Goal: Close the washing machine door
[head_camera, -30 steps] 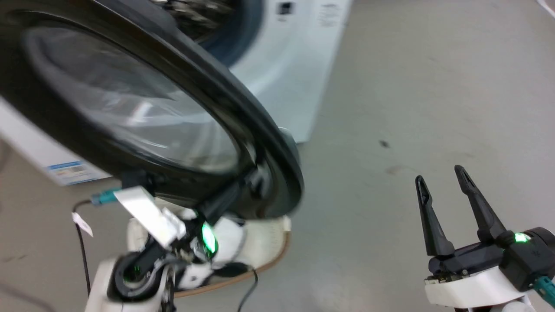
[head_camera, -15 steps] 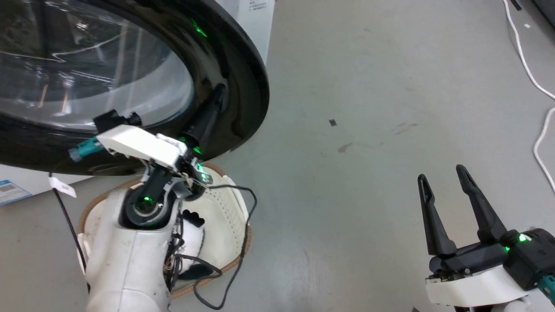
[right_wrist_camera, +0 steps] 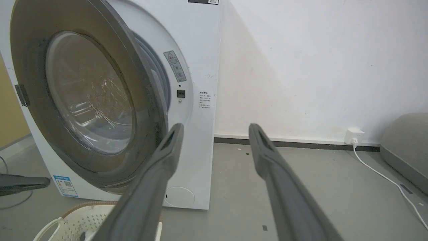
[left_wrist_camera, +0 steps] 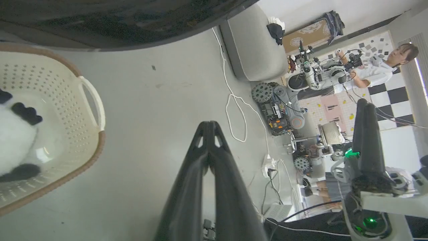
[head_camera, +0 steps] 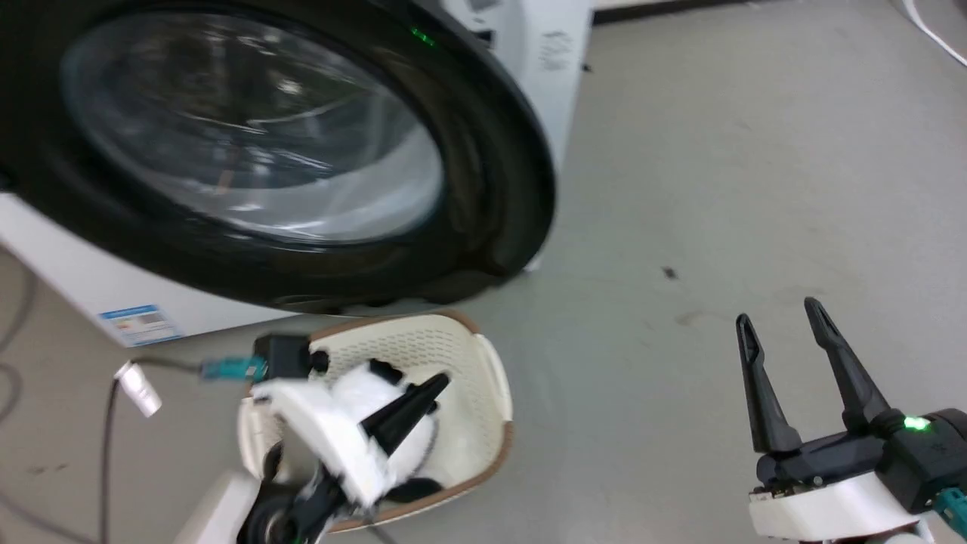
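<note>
The washing machine door, a big black disc with a domed glass centre, stands slightly ajar from the white washing machine; in the right wrist view a gap shows between the door and the machine's front. My left gripper is shut on nothing, low under the door's bottom rim and apart from it, over a cream basket. Its fingers are pressed together. At the lower right my right gripper is open and empty above the floor, fingers pointing at the machine.
The perforated cream basket holds a black-and-white plush toy on the floor in front of the machine. A white cable, a grey cushion, other robot gear and a person lie off to the right. A wall socket is behind.
My left gripper has come off the door's lower rim and dropped down over the basket. The door has swung closer to the machine. The head camera has shifted; the right gripper stays put.
</note>
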`<state>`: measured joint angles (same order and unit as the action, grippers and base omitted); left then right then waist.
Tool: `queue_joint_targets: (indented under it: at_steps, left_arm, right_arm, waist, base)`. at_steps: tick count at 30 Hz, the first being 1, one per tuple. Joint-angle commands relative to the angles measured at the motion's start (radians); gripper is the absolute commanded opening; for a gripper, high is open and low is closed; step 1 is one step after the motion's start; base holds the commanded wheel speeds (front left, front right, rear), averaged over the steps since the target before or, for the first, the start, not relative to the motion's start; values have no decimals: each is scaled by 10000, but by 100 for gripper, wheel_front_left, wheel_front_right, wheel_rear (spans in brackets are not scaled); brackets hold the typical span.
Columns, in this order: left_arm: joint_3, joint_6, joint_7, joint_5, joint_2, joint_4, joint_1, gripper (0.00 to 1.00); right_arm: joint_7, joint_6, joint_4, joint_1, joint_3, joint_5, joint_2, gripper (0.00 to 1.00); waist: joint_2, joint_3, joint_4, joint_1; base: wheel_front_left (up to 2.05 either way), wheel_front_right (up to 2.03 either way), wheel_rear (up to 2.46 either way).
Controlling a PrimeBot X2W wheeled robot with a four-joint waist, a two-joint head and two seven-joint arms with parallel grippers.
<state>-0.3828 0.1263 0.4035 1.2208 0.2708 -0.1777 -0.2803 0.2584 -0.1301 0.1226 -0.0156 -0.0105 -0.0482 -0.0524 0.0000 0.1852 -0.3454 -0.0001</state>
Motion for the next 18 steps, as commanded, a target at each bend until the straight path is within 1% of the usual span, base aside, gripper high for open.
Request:
queue_joint_targets:
  at_steps: [1, 4, 7, 8, 11, 12, 15, 17, 18]
  left_arm:
    - [-89, 40, -239, -235, 193, 173, 197, 0]
    - [-275, 41, -1418, -920, 743, 797, 638, 0]
    - [-149, 42, -3029, -1952, 1251, 1090, 861, 0]
    - [5, 30, -3618, -2326, 1336, 1070, 943, 0]
    - [657, -460, -5578, -3390, 1323, 1101, 1206, 0]
    - [798, -624, -6019, -3638, 1261, 1183, 1358, 0]
    - [1283, -1131, -6565, -4600, 1107, 1618, 1859, 0]
    - [1501, -1482, -6635, -5598, 1055, 1916, 2249, 0]
    - [1609, -1595, -6642, -6080, 942, 2136, 2426, 0]
  right_arm:
    - [34, -6, -30, 106, -10, 95, 22, 100]
    - [34, -6, -39, 204, -24, 221, 22, 100]
    - [34, -6, -21, 330, 28, 307, 22, 100]
    - [34, -6, -22, 372, 32, 335, 22, 100]
    - [34, -6, -39, 453, -26, 422, 22, 100]
    - [34, -6, -42, 456, -49, 441, 22, 100]
    - [34, -6, -24, 517, -47, 479, 22, 100]
    - [34, -6, -36, 585, -74, 521, 22, 100]
    - [34, -6, -44, 618, -84, 544, 22, 100]
  waist:
    - [0, -496, 630, 1]
    - [0, -766, 1147, 1]
    - [0, -1015, 1698, 1]
    - [0, -1088, 1864, 1]
    - [0, -1252, 2277, 1]
    - [0, -1295, 2393, 1]
    - [0, -1397, 2741, 1]
    - [0, -1463, 2940, 1]
    - [0, -1477, 3033, 1]
  base:
    - [0, 0, 0]
    - [0, 0, 0]
    - [0, 0, 0]
    - [0, 0, 0]
    - [0, 0, 0]
    - [0, 0, 0]
    - [0, 0, 0]
    - [0, 0, 0]
    - [0, 0, 0]
